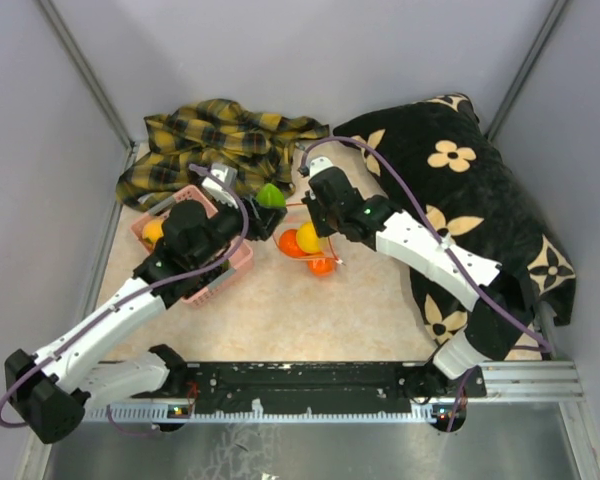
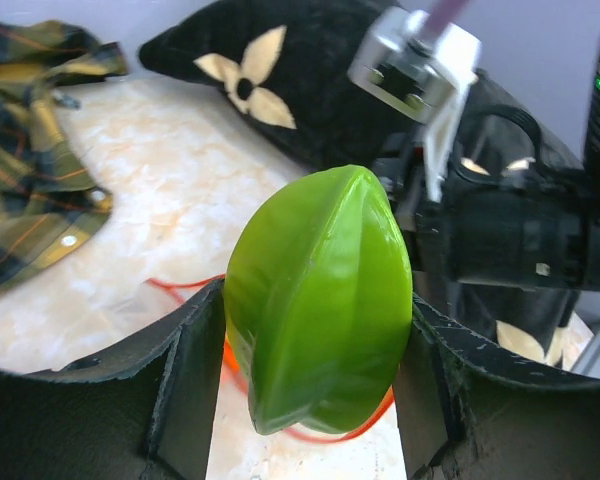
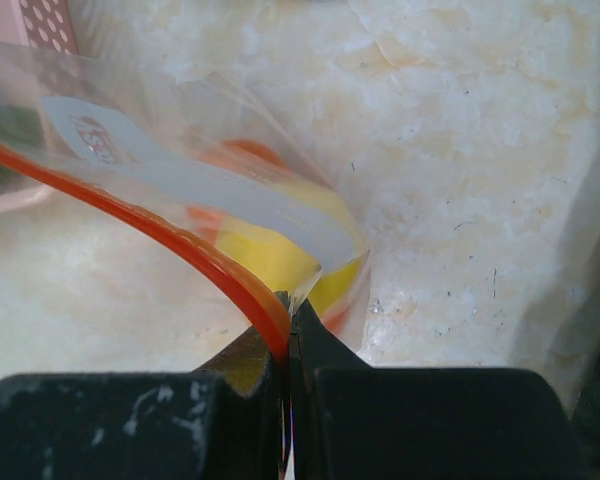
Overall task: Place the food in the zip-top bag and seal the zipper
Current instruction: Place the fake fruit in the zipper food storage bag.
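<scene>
Marble tabletop [image 1: 310,320]; left pincer [image 2: 315,395] grasps green leafy piece [image 2: 320,290]; right pincer [image 3: 288,335] clenched on zipper [image 3: 130,207]; label [image 3: 100,140] illegible.

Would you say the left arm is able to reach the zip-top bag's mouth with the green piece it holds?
Probably yes: the right gripper pinches the zipper, holding the zip-top bag's mouth up, and the left gripper with the green piece hangs just beside it, nothing visibly between.

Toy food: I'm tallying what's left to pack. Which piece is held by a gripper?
The green leafy piece, clamped in the left gripper; the yellow lemon and orange balls lie in the zip-top bag.
</scene>
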### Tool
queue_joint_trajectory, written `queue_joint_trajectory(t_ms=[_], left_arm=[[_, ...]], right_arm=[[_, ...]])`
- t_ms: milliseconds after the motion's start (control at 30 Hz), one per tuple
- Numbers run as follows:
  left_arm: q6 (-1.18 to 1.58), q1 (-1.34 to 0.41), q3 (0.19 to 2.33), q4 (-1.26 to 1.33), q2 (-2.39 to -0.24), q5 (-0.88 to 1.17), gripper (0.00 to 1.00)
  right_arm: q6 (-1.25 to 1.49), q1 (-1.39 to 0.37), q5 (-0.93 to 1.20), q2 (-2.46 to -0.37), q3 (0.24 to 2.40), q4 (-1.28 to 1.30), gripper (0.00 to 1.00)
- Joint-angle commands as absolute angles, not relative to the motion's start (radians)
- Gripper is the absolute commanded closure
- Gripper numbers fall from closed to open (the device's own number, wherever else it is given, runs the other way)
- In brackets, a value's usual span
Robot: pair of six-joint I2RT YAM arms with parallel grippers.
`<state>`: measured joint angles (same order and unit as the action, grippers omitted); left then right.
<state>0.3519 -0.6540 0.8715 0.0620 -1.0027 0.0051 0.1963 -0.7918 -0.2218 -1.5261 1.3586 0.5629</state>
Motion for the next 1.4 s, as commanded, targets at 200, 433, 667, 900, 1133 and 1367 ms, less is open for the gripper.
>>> queue_joint_trajectory(t_ms=[200, 433, 667, 900, 1133, 1367], left_arm=[[0.194, -0.810, 0.730, 0.442, -1.067, -0.083, 0.69], [0.089, -0.831, 0.680, 0.498, -1.136, -0.136, 0.67], [-0.022, -0.833, 0.704, 0.471, -1.208, -0.221, 0.59], [-0.064, -0.832, 0.713, 0.455, -1.227, -0.329, 0.32], [-0.025, -0.833, 0.743, 0.406, -1.240, -0.346, 0.17], [0.075, -0.832, 0.807, 0.256, -1.225, -0.393, 0.13]], right_arm=[[0.224, -0.801, -0.185, -1.494, 1.439, 0.539, 1.00], [0.232, -0.801, -0.178, -1.495, 1.445, 0.549, 1.00], [0.231, -0.801, -0.166, -1.498, 1.449, 0.557, 1.00], [0.229, -0.801, -0.163, -1.491, 1.446, 0.556, 1.00], [0.233, -0.802, -0.146, -1.494, 1.443, 0.551, 1.00], [0.236, -0.801, -0.148, -1.494, 1.439, 0.548, 1.00]])
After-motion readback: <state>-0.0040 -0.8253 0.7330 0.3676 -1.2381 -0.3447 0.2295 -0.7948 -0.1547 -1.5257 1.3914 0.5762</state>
